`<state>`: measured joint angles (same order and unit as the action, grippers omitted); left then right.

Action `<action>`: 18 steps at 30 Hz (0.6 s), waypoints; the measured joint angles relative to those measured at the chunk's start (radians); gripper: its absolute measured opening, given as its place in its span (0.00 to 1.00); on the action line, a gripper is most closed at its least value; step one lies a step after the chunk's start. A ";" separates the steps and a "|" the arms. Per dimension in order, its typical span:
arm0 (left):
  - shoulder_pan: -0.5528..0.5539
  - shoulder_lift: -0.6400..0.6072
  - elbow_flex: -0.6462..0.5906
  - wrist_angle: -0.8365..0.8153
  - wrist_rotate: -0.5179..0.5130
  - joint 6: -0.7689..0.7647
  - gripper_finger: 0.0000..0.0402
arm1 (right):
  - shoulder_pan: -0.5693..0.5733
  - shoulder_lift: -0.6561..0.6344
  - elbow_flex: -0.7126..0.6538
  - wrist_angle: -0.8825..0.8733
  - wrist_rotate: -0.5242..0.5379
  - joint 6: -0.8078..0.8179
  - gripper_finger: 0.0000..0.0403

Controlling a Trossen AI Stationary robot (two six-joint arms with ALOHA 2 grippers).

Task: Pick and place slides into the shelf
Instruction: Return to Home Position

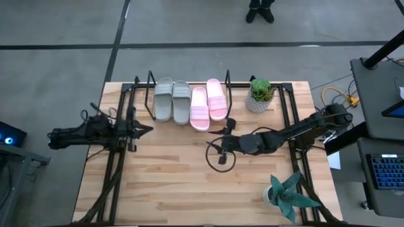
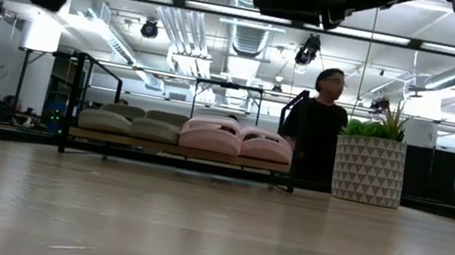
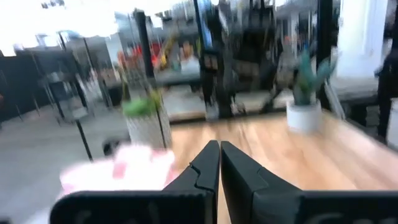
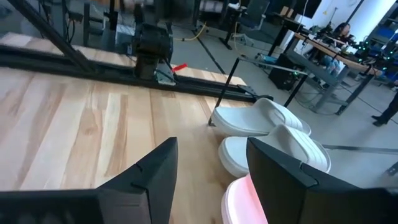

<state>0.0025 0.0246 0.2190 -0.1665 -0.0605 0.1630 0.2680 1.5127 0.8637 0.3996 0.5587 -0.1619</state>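
Four slides lie side by side, soles down, on the shelf (image 1: 189, 85) at the table's far edge. The two grey slides (image 1: 172, 99) are on the left and the two pink slides (image 1: 208, 104) on the right. The left pink one reaches nearer than the others. In the low view the shelf (image 2: 176, 151) shows the grey slides (image 2: 129, 124) and the pink slides (image 2: 239, 141) in a row. My left gripper (image 1: 149, 129) hangs shut over the table's left part, touching nothing (image 3: 219, 152). My right gripper (image 1: 219, 153) is open just near of the pink slides, and its wrist view shows the gap between its fingers (image 4: 211, 158) empty.
A potted plant in a patterned pot (image 1: 259, 96) stands right of the shelf at the far edge (image 2: 368, 169). A second plant (image 1: 287, 195) stands at the near right corner. Black side rails (image 1: 117, 157) run along both sides. A person (image 2: 319, 115) stands beyond the far edge.
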 joint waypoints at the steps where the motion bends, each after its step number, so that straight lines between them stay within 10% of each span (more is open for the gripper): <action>1: 0.000 0.006 -0.009 -0.020 0.000 -0.012 0.00 | 0.000 0.000 -0.005 0.016 0.000 0.001 0.45; 13: -0.002 0.004 -0.144 0.012 0.066 -0.054 0.00 | 0.002 -0.004 -0.132 0.153 -0.013 0.065 0.41; 18: -0.001 0.003 -0.178 0.104 0.067 -0.045 0.00 | -0.008 -0.006 -0.247 0.365 -0.196 0.079 0.35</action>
<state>0.0013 0.0276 0.0414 -0.0620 0.0070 0.1180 0.2598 1.5066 0.6169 0.7644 0.3622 -0.0833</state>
